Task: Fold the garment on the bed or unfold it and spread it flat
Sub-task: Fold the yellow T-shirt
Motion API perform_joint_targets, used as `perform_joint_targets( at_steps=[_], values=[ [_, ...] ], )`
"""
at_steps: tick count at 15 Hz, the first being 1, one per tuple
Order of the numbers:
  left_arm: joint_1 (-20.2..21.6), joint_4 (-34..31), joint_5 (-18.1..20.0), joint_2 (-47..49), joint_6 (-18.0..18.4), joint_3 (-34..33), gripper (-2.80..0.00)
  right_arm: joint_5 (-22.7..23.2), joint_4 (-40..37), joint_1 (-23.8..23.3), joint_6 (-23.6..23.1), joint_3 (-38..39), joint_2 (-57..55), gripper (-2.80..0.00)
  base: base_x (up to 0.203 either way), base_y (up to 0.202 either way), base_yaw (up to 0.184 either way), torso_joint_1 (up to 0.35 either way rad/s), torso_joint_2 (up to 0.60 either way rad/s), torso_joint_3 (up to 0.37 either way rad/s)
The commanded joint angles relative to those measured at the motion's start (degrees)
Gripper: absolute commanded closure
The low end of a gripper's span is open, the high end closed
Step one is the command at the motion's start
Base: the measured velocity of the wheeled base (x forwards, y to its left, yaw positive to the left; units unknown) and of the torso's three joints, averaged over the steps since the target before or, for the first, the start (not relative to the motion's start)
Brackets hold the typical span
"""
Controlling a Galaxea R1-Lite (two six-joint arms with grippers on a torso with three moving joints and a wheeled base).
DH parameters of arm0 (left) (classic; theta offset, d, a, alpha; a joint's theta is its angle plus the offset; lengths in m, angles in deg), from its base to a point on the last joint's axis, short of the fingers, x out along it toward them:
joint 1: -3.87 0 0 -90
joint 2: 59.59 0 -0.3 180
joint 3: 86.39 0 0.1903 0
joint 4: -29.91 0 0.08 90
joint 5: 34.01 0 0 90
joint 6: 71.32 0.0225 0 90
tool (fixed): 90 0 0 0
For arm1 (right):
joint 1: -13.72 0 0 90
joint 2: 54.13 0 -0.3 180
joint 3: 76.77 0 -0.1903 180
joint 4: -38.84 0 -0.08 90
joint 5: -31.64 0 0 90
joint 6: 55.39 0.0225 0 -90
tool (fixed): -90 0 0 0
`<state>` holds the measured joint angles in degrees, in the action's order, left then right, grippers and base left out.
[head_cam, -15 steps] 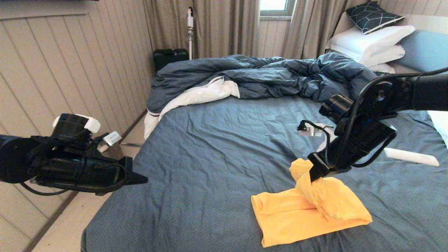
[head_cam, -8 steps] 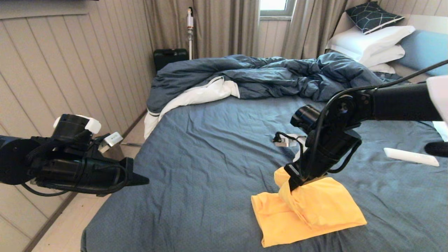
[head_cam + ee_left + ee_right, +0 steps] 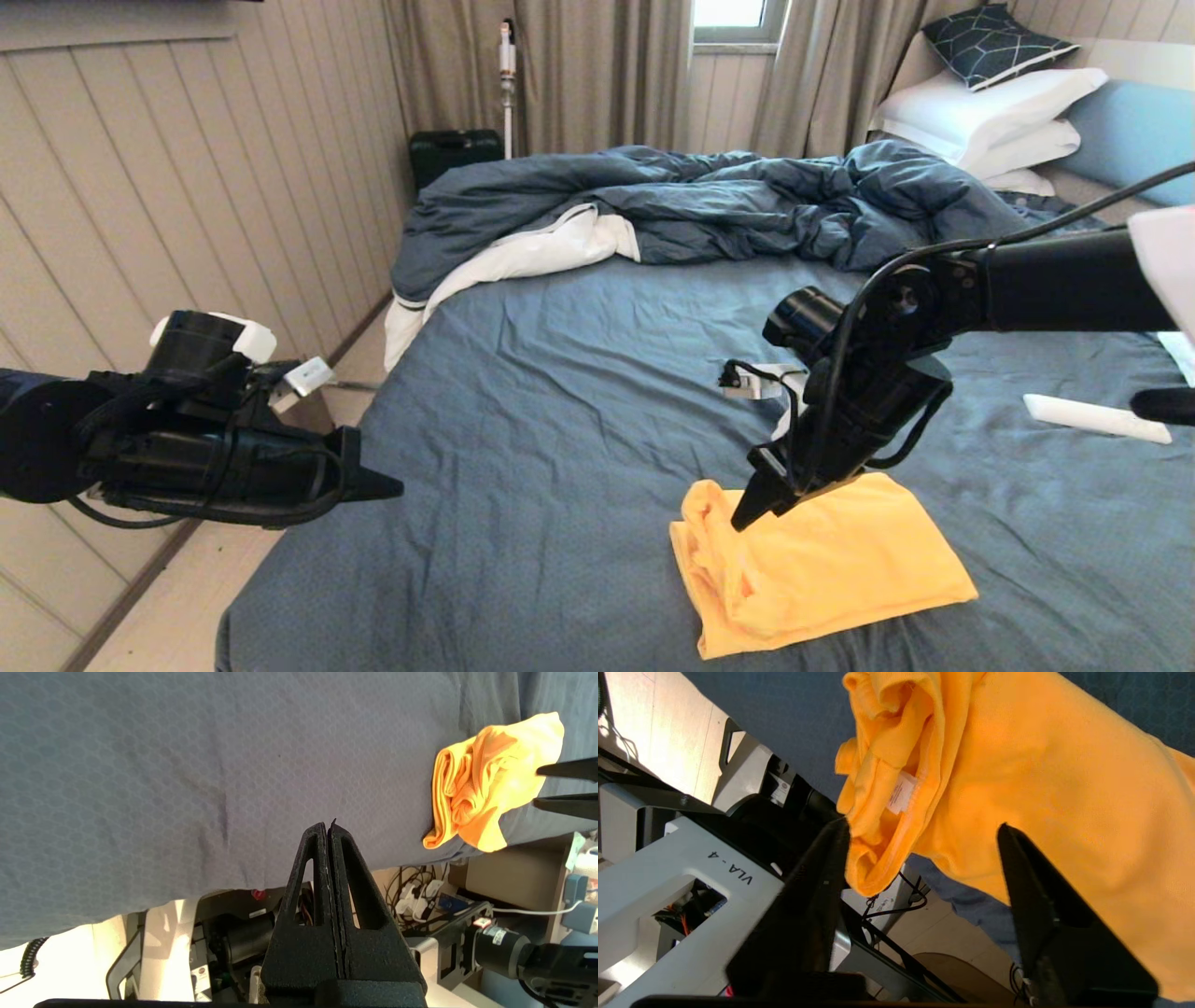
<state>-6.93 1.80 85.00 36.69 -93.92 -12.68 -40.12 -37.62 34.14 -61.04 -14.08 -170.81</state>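
- Your right gripper (image 3: 758, 504) reached down over the bed (image 3: 560, 411), tilted, jaws parted and holding nothing.
- One garment (image 3: 822, 569) lay folded directly beneath its fingertips, label (image 3: 900, 794) showing between them.
- Your left gripper (image 3: 387, 486) hovered well apart, tilted downward, fingers pressed together on nothing.
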Motion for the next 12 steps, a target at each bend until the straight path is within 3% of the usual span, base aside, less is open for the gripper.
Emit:
perform_joint_targets(
  at_steps=[1,4,5,12],
  values=[
    [-0.1,0.0,0.2,-0.4,-0.2,-0.2,0.0,0.1,-0.3,-0.3,0.0,-0.4,2.2,-2.8,0.0,0.0,0.0,0.0,0.0,0.0],
    [-0.2,-0.1,0.2,-0.9,-0.2,-0.2,0.0,-0.6,-0.3,-1.7,0.3,0.2,2.8,-2.8,0.0,0.0,0.0,0.0,0.0,0.0],
    [-0.4,0.0,0.2,-0.9,-0.2,-0.4,0.0,-1.2,-0.2,-2.0,0.4,1.4,3.0,0.0,0.0,0.0,0.0,0.0,0.0,0.0],
    [-1.2,0.0,0.2,-0.8,-0.2,-1.0,0.0,-2.0,1.6,-0.6,0.9,5.0,-0.3,0.0,0.0,0.0,0.0,0.0,0.0,0.0]
  ],
)
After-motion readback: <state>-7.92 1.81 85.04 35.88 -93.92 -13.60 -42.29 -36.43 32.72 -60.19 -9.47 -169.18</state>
